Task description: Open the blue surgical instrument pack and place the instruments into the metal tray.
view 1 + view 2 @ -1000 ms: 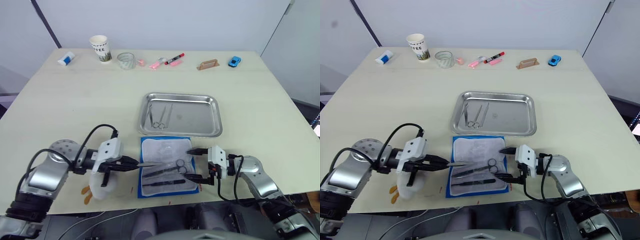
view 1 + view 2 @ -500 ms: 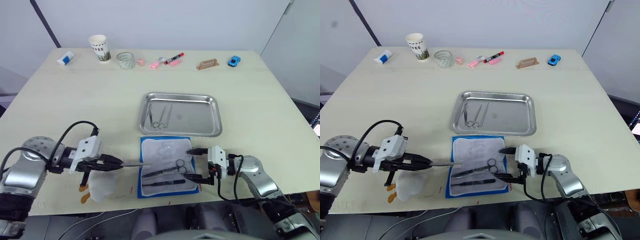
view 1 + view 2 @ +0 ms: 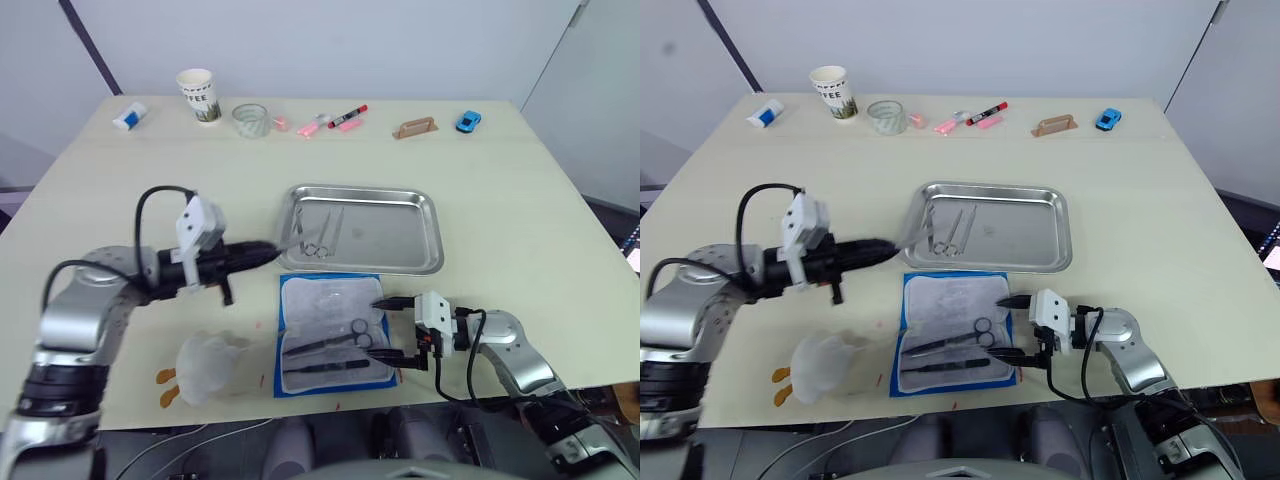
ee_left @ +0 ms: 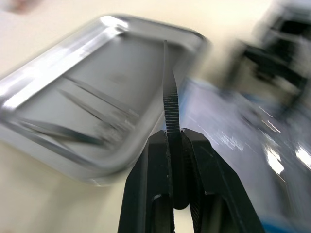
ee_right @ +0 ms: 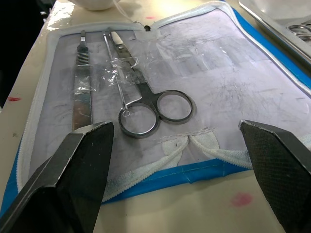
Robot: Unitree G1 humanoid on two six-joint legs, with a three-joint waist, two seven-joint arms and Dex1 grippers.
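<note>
Fingers (image 4: 171,145) with tweezers (image 4: 170,92) over metal tray (image 3: 425,262)

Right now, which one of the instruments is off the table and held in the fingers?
The thin tweezers, pinched in the left gripper near the metal tray. The other instruments lie in that tray or on the open blue pack.

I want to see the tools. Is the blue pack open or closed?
Open. The pack lies spread flat with its clear lining up, and scissors and a scalpel handle lie on it under clear plastic straps.
</note>
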